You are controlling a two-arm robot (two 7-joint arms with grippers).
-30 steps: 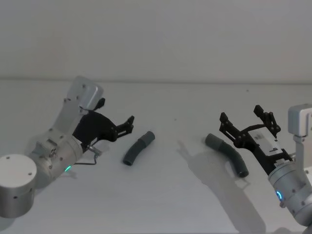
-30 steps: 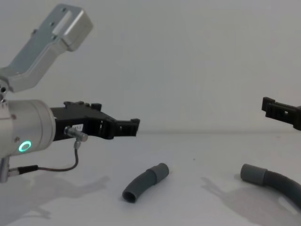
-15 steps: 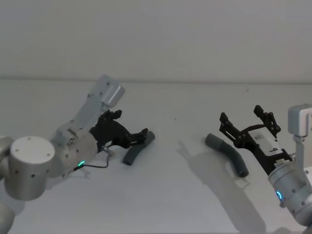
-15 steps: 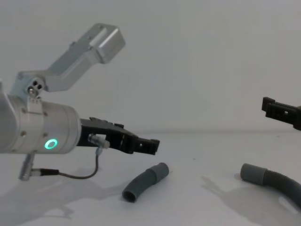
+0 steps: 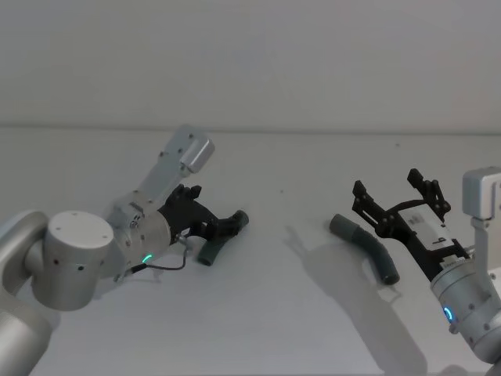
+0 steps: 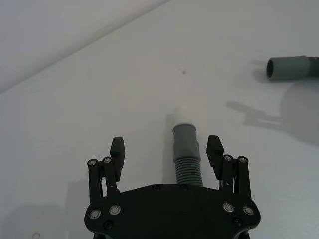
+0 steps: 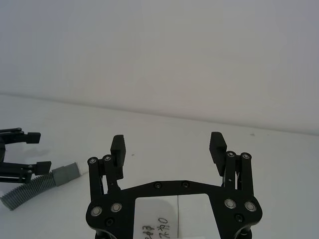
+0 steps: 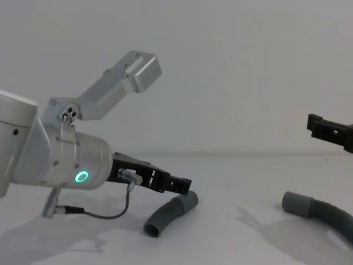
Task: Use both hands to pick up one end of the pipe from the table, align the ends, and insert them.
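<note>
The short dark grey tube (image 5: 210,249) lies on the white table (image 5: 274,313), left of centre. My left gripper (image 5: 227,225) is low over its far half, open, with one finger on each side of it. In the left wrist view the tube (image 6: 187,149) runs between the spread fingers (image 6: 117,150) and its white tip (image 6: 183,113) points away. The ribbed hose (image 5: 369,246) lies to the right, its smooth cuff (image 5: 340,225) facing the tube. My right gripper (image 5: 386,182) hovers open just above and behind the hose, holding nothing.
A thin black cable (image 8: 105,212) loops under the left wrist, close to the table. The table's far edge (image 5: 313,131) meets a plain white wall. Bare surface lies between the two pipe pieces.
My left arm has reached forward and down, bringing its open fingers from beside the short tube to either side of it. The right arm and both pipe pieces have not moved.
</note>
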